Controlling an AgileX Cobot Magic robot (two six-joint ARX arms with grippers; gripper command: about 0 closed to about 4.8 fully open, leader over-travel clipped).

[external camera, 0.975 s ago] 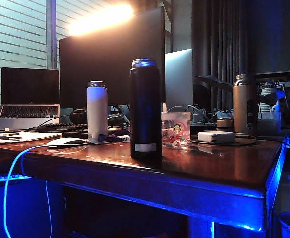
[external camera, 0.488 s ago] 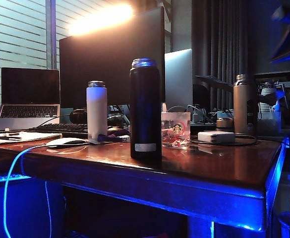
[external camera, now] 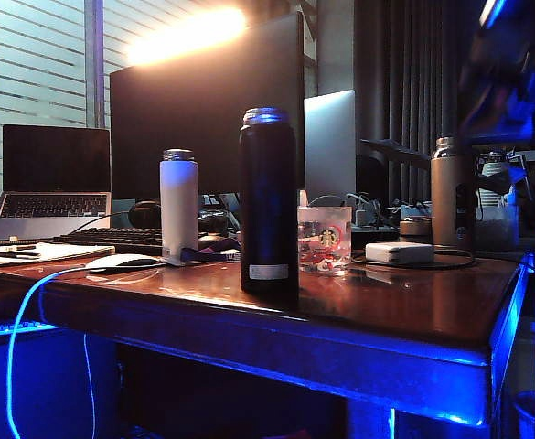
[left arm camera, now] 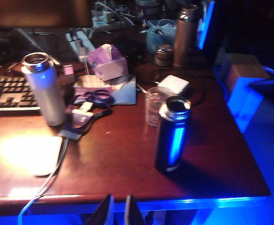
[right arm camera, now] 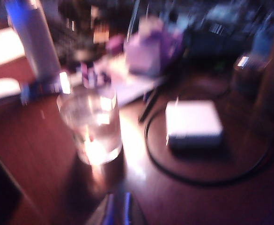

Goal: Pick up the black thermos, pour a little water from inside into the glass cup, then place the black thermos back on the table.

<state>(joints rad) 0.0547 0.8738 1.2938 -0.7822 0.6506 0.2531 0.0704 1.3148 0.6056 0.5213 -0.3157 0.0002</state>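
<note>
The black thermos (external camera: 268,201) stands upright near the worktop's (external camera: 413,315) front edge, the glass cup (external camera: 324,239) just behind it; the left gripper (left arm camera: 116,212) hangs off that edge, jaws nearly together; the right gripper (right arm camera: 117,210) hovers near the cup, blurred, jaws close together, holding nothing.

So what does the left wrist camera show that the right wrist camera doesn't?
Only the left wrist view shows the black thermos standing upright, its top open, the bronze bottle, the keyboard and the left gripper, nearly shut.

Both wrist views show the right gripper, blurred in the right one, well above the table.

Both show the glass cup, white bottle and white adapter.
</note>
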